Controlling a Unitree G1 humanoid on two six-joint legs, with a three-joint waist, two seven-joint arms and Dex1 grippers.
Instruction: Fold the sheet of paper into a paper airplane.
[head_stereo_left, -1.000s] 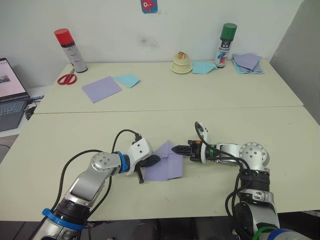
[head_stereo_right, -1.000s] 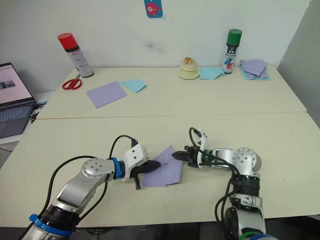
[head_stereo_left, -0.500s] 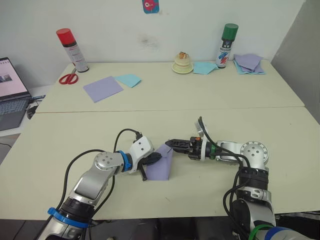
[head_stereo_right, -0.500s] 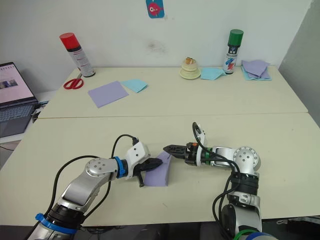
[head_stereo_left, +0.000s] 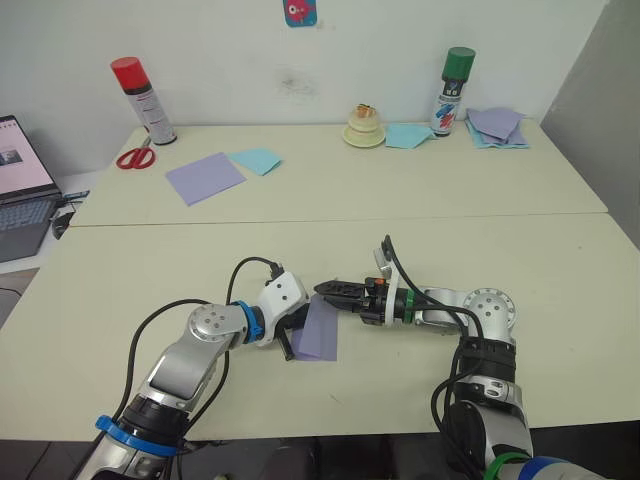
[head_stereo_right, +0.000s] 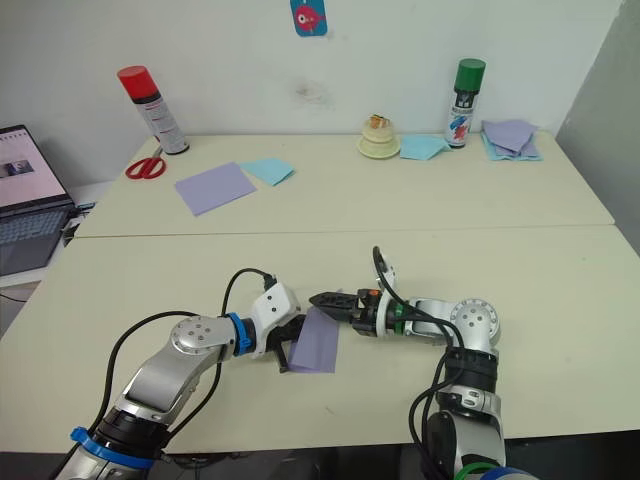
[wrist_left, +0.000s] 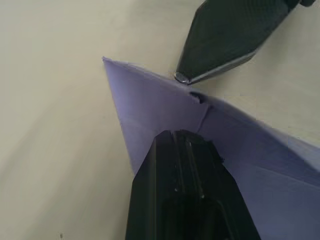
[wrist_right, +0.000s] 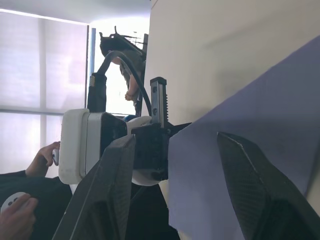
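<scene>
In the left eye view you see the sheet of paper (head_stereo_left: 318, 331), thin lavender and matte, folded into a narrow strip near the front of the cream tabletop (head_stereo_left: 130, 280). Its long axis runs from the near edge away toward the wall, leaning a little to the right at the far end. Your left hand (head_stereo_left: 296, 338) sits at the sheet's left edge; you cannot tell from here how its fingers stand. Your right hand (head_stereo_left: 327, 290) reaches in from the right, its black pointed fingers partly open at the sheet's far corner.

In the left wrist view, the black fingers of your left hand are closed together and lie on the paper. A crease line crosses the lavender surface, and the pointed tip of the other hand touches the folded edge.

In the right wrist view, the two dark textured fingers (wrist_right: 260, 200) stand apart, and the paper rises between them as a smooth slanted flap. Behind it you see the left hand's white housing (wrist_right: 82, 145).
</scene>
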